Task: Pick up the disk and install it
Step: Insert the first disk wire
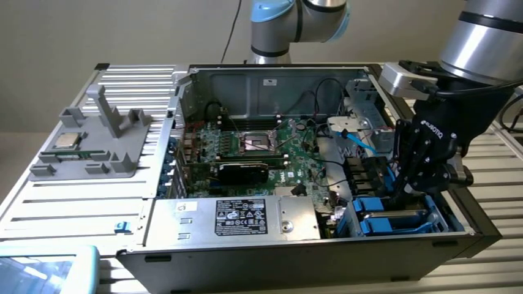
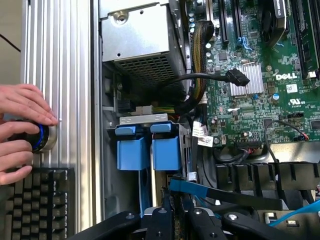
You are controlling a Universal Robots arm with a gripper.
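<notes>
gripper (image 1: 406,195) is sunk in the drive bay (image 1: 441,214) at the computer case's (image 1: 270,257) near corner, on the exterior view's right, with walls close around it. whether it grips anything can't be told. the blue-framed disk (image 1: 391,219) sits just beneath it. the wrist view shows a person's hands (image 2: 22,132) by a keyboard (image 2: 35,205), outside the case wall.

blue-framed disk (image 1: 378,224) sits in drive bay (image 1: 451,215).

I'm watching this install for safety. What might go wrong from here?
1. The blue cable runs right by the gripper inside the case; it may snag.
2. The blue frames stand close to the gripper; a slight misalignment might jam or knock them.
3. A hand lies on the table beside the case; a wide arm swing might reach it.
</notes>
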